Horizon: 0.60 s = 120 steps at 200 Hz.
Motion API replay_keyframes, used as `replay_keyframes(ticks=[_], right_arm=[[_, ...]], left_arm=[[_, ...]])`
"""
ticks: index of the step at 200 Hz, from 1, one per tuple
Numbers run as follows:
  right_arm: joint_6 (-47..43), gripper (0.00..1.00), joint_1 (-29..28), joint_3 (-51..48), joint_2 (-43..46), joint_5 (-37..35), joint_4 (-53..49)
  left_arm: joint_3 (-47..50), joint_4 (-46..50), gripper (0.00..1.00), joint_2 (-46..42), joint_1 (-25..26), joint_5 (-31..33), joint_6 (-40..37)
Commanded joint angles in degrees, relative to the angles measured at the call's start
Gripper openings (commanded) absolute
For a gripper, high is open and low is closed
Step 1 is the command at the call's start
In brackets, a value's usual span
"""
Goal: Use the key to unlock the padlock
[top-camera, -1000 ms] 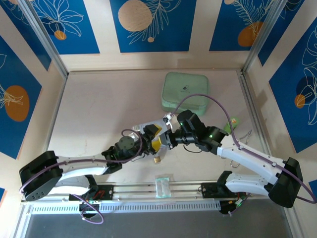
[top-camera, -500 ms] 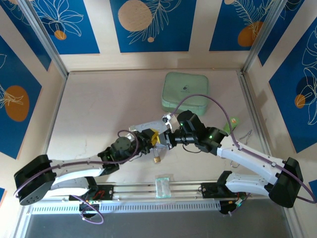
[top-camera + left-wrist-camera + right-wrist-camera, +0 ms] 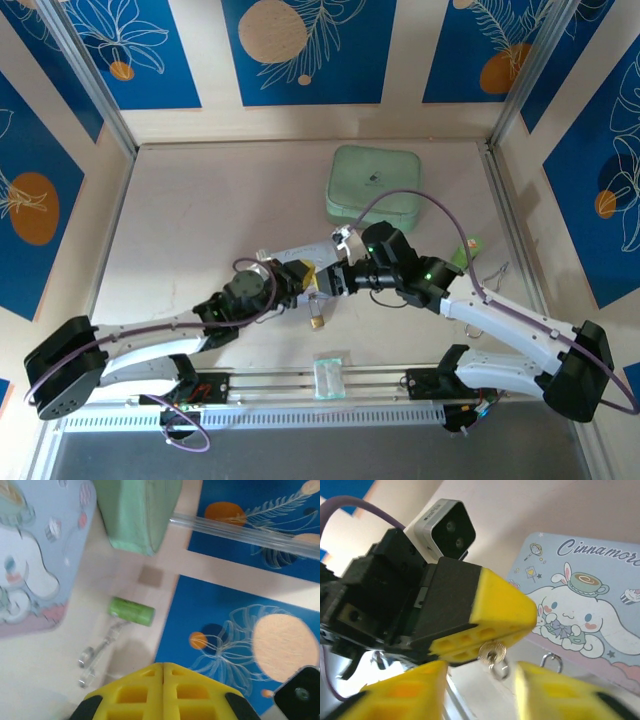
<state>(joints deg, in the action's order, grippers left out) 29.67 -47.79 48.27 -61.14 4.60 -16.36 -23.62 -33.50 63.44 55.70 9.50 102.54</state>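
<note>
Left gripper (image 3: 163, 682) was closed, yellow fingers pressed together and clamped on the key (image 3: 492, 652). The key's head stuck out under the fingertips, with a small ring (image 3: 501, 670) hanging off it. Right gripper (image 3: 480, 687) sat just beside the key with its fingers (image 3: 402, 697) apart, holding nothing; in the right wrist view the key lined up with the gap between them.

Padlock (image 3: 317, 322) lay on the worktop (image 3: 200, 220) toward the front edge, near the middle. It was just in front of both grippers, apart from them and from the key. The grippers met tip to tip above the centre-front of the worktop.

Left arm (image 3: 150, 345) reached from the front left corner, low and stretched toward the right. Right arm (image 3: 500, 320) came from the front right corner, bent at the elbow, wrist pointing left.

Blue cartoon tin (image 3: 580, 605) lay behind the key in the right wrist view. Green case (image 3: 373, 185) sat near the back edge, right of centre, well apart from the padlock. Small green cylinder (image 3: 131, 611) and bent wire pieces (image 3: 95, 655) lay on the worktop near the right wall.
</note>
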Motion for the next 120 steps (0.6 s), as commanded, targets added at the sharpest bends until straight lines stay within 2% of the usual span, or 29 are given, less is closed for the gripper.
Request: replay_keyframes(ticks=[1,27,55,67,84,120], right_arm=[[10.65,0.91,4.73,-3.56,4.32,7.0,7.82],[19.26,0.93,8.87,-7.19,6.54,14.63,21.14],[24.25,0.89,9.2,-9.27,6.37,16.05,33.32],[26.19,0.84,9.5,-10.7,5.91,16.16,39.21],[28.59,0.71,10.17,-11.72,4.78,17.1,45.95],[31.28,0.52,10.17,-12.23,3.27,17.93,53.58]], left_arm=[[-4.94,7.87,0.0,-2.35,-3.08,-0.04,-13.36],[-6.63,2.36,0.0,-1.92,-5.92,-2.94,-22.57],[-12.72,3.74,0.0,-2.78,-6.29,-5.32,-35.67],[-14.86,4.22,0.0,-3.21,-6.4,-6.26,-38.76],[-16.1,1.28,0.0,-3.16,-6.51,-7.81,-40.49],[-17.46,-3.33,0.0,-2.22,-6.48,-10.72,-40.95]])
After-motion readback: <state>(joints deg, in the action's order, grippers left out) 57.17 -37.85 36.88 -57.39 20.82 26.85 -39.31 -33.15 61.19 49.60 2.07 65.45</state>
